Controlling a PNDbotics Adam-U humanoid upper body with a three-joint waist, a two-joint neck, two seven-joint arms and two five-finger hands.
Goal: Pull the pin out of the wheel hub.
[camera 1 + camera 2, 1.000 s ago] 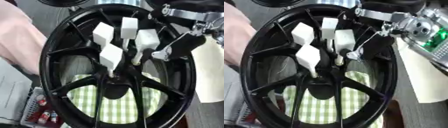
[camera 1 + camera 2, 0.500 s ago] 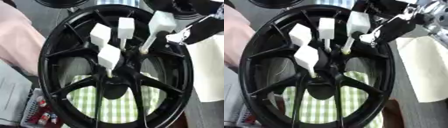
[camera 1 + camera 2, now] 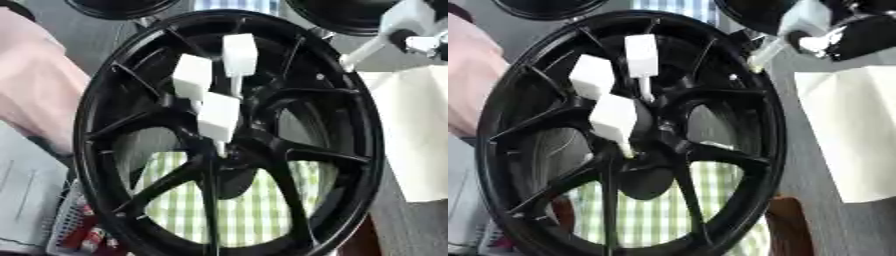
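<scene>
Above and to the right of the wheel hub (image 3: 229,135), in the left eye view, the right hand (image 3: 420,42) is seen near the upper right corner, clear of the rim. One white pin (image 3: 385,31) is carried by it, the block-shaped head uppermost and the thin stem slanting down towards the rim without touching it. Whether the fingers are curled round the stem or merely pinching it cannot be made out with certainty, but the pin is plainly gripped. Half a second earlier this pin was still close over the spokes beside the others; it has since been drawn up and away. Three white pins (image 3: 219,116) are left standing in the hub centre, close together, left of the vacated place. Green checked cloth (image 3: 254,210) is seen through the spokes below the centre.

Right of the hub in the right eye view, the same pin is shown held outside the rim, above a pale sheet (image 3: 850,135) lying just beside the wheel. The extraction is judged complete for this one pin; three more would remain if all are wanted. The left hand is not shown in either view.
</scene>
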